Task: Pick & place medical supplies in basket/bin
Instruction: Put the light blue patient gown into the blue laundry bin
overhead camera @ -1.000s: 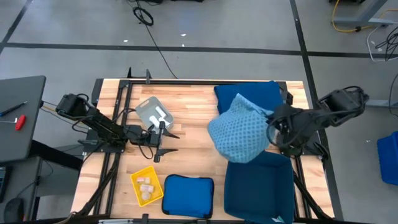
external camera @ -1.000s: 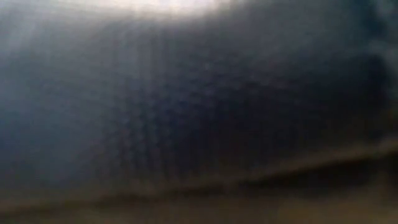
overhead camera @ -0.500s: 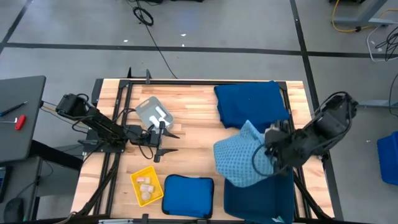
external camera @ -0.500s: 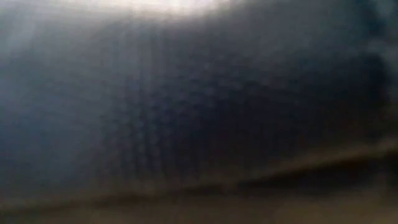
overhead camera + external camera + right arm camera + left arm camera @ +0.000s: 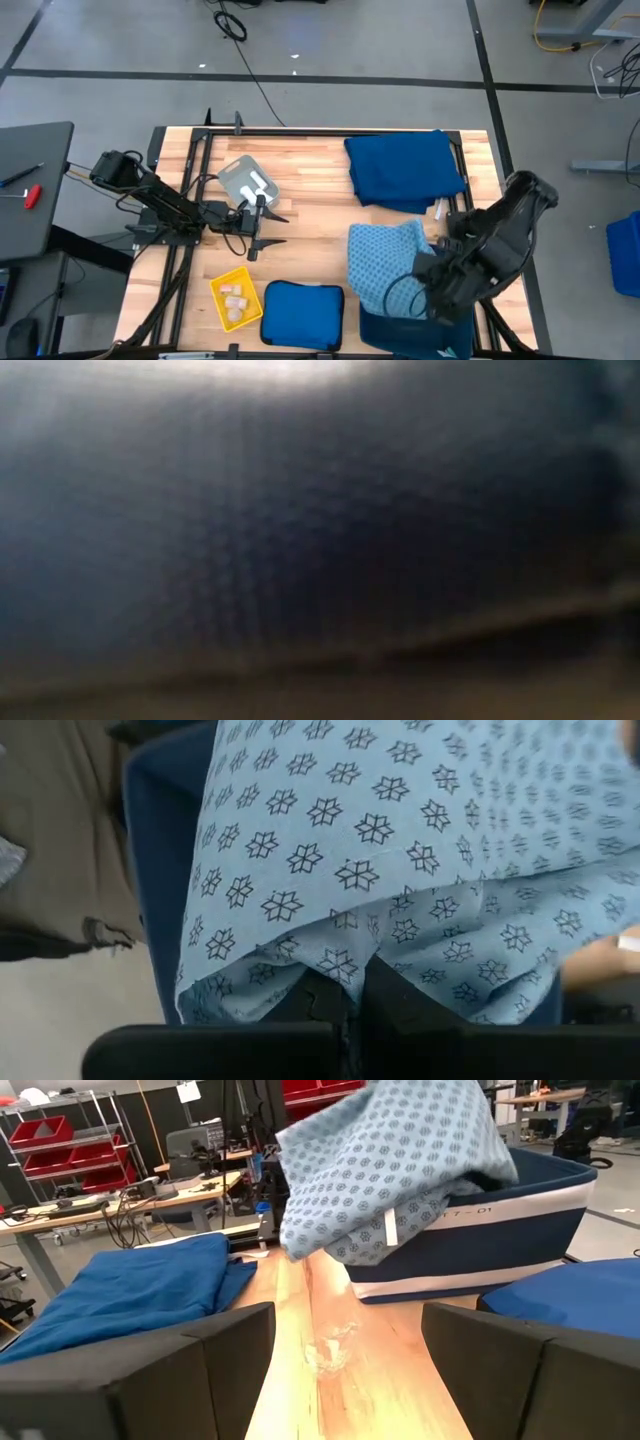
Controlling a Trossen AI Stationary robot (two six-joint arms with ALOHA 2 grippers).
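The right gripper [image 5: 425,283], pinching the light blue patterned cloth [image 5: 385,262], hangs it over the large dark blue square bin [image 5: 520,1215] at the table's front right corner; the next move likely calls for lowering and letting go. The left gripper [image 5: 262,222] waits spread near the grey plastic tray [image 5: 245,181].

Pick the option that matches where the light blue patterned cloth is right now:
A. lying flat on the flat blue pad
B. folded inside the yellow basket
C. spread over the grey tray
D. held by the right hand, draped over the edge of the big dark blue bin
D: the right hand is shut on the patterned cloth, which hangs over the rim of the dark blue bin.
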